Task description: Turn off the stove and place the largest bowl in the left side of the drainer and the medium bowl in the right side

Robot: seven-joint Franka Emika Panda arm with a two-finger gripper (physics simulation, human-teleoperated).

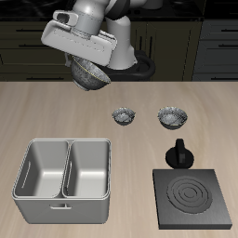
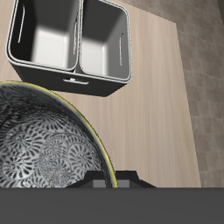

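I hold gripper (image 1: 90,58) high above table (image 1: 56,116), well behind light grey two-compartment metal drainer (image 1: 65,168). Fingers clamped on rim of widest shiny speckled metal bowl (image 1: 88,72), bowl tilted, hanging in air. Mid-sized speckled bowl (image 1: 172,115) and tiny speckled bowl (image 1: 125,115) sit behind drainer. Flat black square stove (image 1: 192,197) beside drainer, burner rings dark, black knob (image 1: 178,153) just behind it.
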